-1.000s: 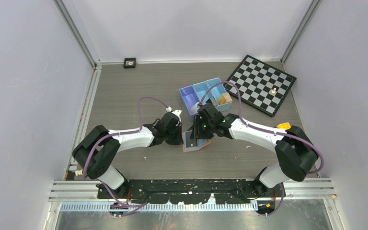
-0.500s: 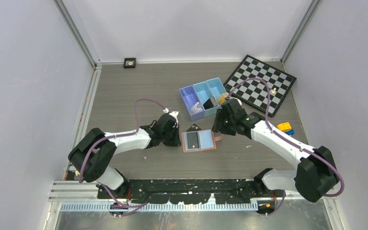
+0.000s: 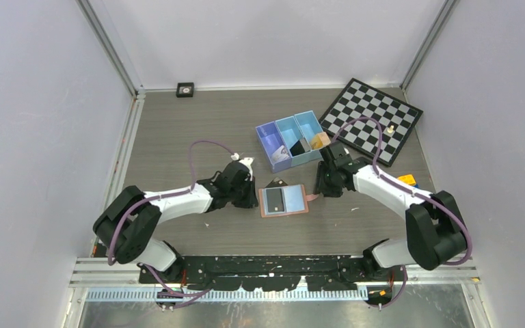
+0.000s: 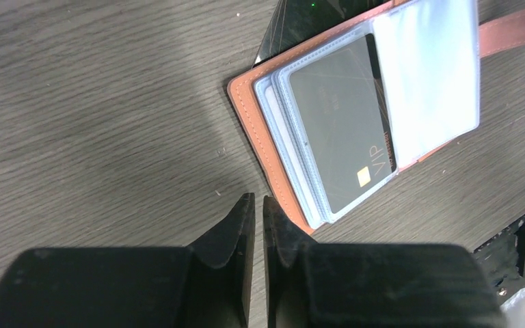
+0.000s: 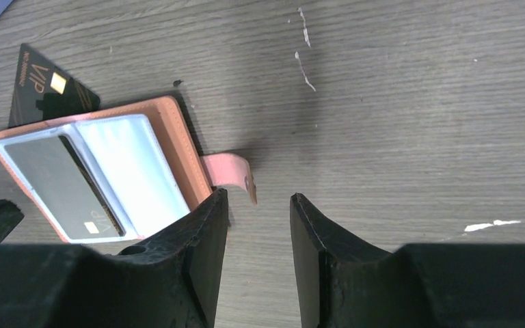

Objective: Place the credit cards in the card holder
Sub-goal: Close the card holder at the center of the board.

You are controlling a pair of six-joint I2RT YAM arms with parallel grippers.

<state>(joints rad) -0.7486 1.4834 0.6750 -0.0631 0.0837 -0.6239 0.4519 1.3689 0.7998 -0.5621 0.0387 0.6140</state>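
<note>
Right wrist: right pincer (image 5: 260, 199) parted, gripping nothing, beside card holder (image 5: 184, 154)

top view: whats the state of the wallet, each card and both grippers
wallet, open flat, snap tab undone
sleeved card, tucked in one of the wallet's clear pockets
loose card, lying partly under the wallet's edge
third card, leaning in the middle compartment of the bin
left gripper, shut, empty, at the wallet's edge
right gripper, open, empty, by the snap tab
</note>
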